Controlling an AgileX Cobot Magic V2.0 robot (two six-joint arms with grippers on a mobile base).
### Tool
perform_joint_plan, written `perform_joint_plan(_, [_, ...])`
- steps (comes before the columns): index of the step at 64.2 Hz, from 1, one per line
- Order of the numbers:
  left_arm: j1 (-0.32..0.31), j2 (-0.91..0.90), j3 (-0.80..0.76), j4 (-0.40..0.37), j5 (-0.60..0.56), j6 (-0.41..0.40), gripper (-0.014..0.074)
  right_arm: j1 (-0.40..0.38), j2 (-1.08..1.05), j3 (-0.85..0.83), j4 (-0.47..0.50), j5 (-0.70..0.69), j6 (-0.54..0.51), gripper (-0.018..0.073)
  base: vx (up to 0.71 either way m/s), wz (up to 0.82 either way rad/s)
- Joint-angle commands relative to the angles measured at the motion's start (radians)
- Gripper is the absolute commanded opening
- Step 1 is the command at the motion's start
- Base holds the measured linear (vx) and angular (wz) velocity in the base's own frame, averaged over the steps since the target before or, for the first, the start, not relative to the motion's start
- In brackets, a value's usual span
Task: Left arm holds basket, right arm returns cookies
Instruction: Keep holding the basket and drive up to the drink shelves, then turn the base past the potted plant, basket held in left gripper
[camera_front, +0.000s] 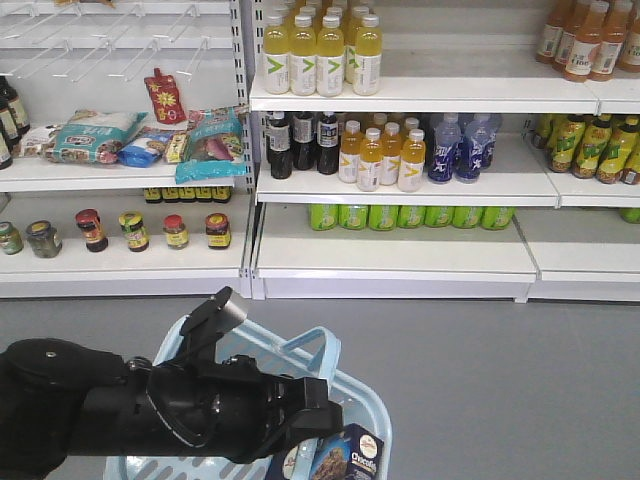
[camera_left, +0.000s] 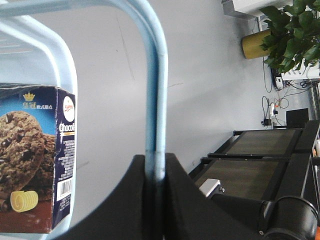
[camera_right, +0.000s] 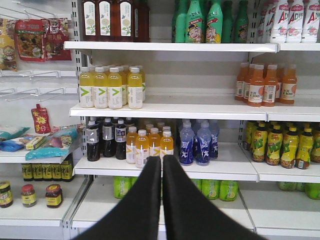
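Cookies sit inside the basket, its loop handle clamped between the left fingers, while the right fingers, pressed together and empty, face the shelves, so retrieval seems not yet begun and calls for opening and reaching down.

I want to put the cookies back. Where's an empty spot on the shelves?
The low shelf in front of the green bottles is bare, as is the top shelf right of the yellow bottles. The snack bags on the left are crowded.
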Motion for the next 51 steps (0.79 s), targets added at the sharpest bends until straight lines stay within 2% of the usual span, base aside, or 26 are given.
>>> perform_joint_plan(1, [-0.001,-0.041,-0.03,-0.054,0.042,0.007,-0.0006,-0.005,-0.012,0.003,-0.001,-0.077,-0.004,-0.0008,0.31,-0.06])
perform_joint_plan(22, [-0.001,-0.041,-0.03,-0.054,0.042,0.007,-0.0006,-0.005,-0.012,0.003,-0.001,-0.077,-0.004,-0.0008,0.29,-0.23])
perform_joint_plan(51, [-0.001,-0.041,-0.03,-0.054,0.042,0.007,-0.0006,-0.005,-0.012,0.003,-0.001,-0.074,-0.004,-0.0008,0.23,-0.52])
